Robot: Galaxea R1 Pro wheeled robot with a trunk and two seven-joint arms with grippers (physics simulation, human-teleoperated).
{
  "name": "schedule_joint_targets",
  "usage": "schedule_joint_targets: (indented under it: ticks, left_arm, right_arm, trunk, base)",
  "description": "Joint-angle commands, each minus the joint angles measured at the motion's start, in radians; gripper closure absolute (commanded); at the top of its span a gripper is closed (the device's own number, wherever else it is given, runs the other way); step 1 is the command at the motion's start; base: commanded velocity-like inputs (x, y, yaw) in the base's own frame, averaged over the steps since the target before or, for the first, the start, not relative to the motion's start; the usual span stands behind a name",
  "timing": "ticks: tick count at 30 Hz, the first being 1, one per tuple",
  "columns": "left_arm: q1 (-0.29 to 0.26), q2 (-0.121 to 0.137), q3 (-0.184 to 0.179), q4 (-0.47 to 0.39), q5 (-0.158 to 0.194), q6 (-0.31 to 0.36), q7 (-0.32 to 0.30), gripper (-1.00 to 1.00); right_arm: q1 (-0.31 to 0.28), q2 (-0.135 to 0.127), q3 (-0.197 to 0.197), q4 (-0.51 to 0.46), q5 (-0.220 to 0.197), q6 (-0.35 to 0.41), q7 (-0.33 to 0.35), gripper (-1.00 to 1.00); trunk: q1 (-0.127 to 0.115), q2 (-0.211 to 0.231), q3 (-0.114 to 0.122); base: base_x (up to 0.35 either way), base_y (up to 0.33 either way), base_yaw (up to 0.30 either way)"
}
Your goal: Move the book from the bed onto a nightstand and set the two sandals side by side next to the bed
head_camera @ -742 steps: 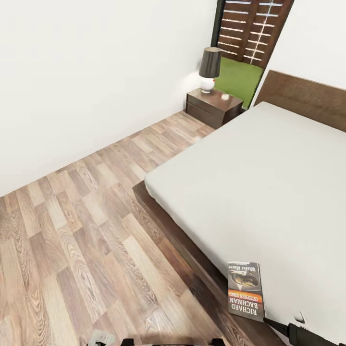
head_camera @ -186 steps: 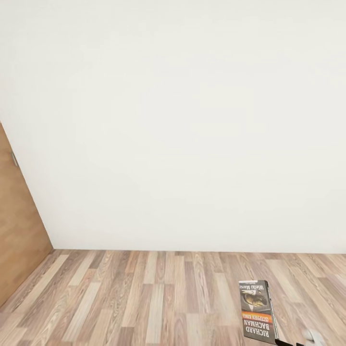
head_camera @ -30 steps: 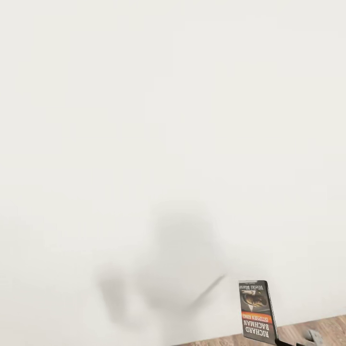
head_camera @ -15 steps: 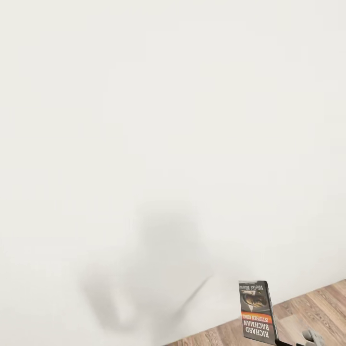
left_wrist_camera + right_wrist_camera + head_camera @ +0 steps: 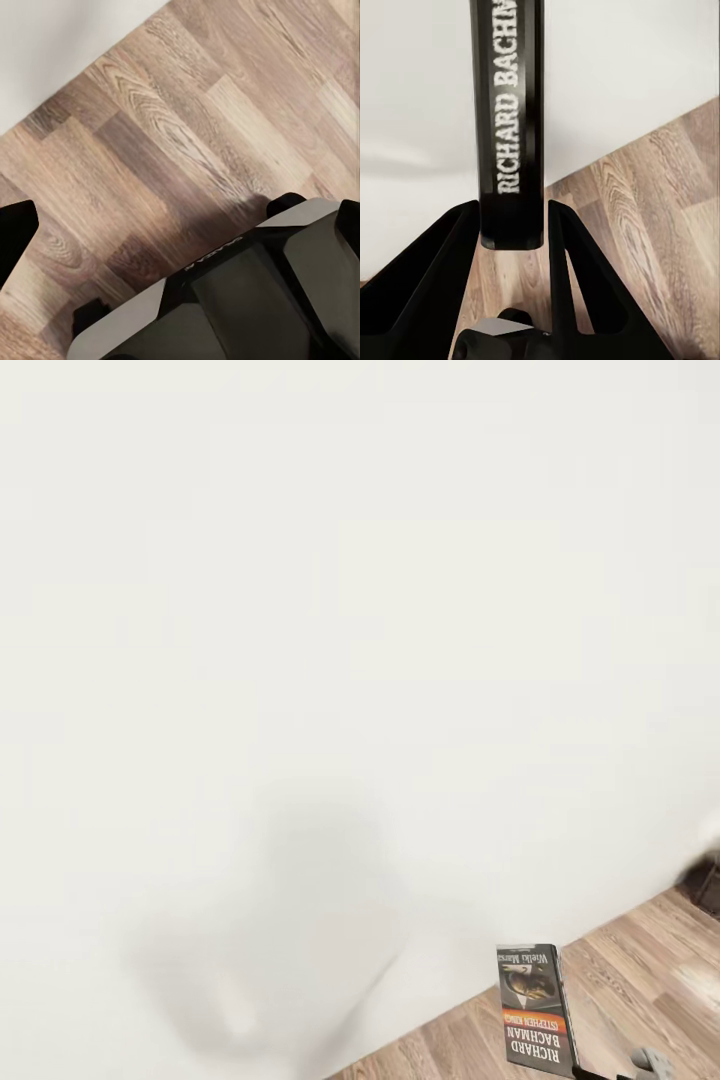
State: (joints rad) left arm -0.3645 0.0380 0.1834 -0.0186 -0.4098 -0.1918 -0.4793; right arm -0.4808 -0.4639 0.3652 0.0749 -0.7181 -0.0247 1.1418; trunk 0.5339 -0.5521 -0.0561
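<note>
The book (image 5: 537,1008), a dark paperback with white "Richard Bachman" lettering and an orange band, stands upright at the lower right of the head view. My right gripper (image 5: 598,1072) holds it by its lower edge. In the right wrist view the book's spine (image 5: 508,120) sits clamped between the two black fingers (image 5: 457,247), and the right gripper (image 5: 512,219) is shut on it. A black part of my left gripper (image 5: 15,232) shows at the edge of the left wrist view, over wood floor (image 5: 172,127). The bed and sandals are out of view.
A plain white wall (image 5: 330,610) stands close in front, with my shadow (image 5: 290,920) on it. Brown plank floor (image 5: 640,980) shows at the lower right. A dark brown furniture corner (image 5: 706,882) pokes in at the right edge. My dark base (image 5: 255,300) is below the left arm.
The whole head view has swung: more floor shows at the lower right and a dark corner has come in at the right edge. The book stays held in the same spot.
</note>
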Motion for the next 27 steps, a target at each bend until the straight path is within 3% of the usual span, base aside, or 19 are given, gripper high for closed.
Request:
schedule_joint_targets:
  ticks: [1, 27]
  left_arm:
    - [-0.001, 0.000, 0.008, 0.000, -0.011, -0.005, -0.002, -1.00]
    - [-0.001, 0.000, 0.008, 0.000, -0.011, -0.004, -0.002, -1.00]
  right_arm:
    - [-0.002, 0.001, 0.003, 0.003, -0.008, -0.003, 0.004, 1.00]
    - [-0.002, 0.001, 0.003, 0.003, -0.009, -0.003, 0.004, 1.00]
  trunk:
    - [0.000, -0.002, -0.002]
    - [0.000, -0.002, -0.002]
  base:
    - [0.000, 0.000, -0.284]
    - [0.000, 0.000, -0.284]
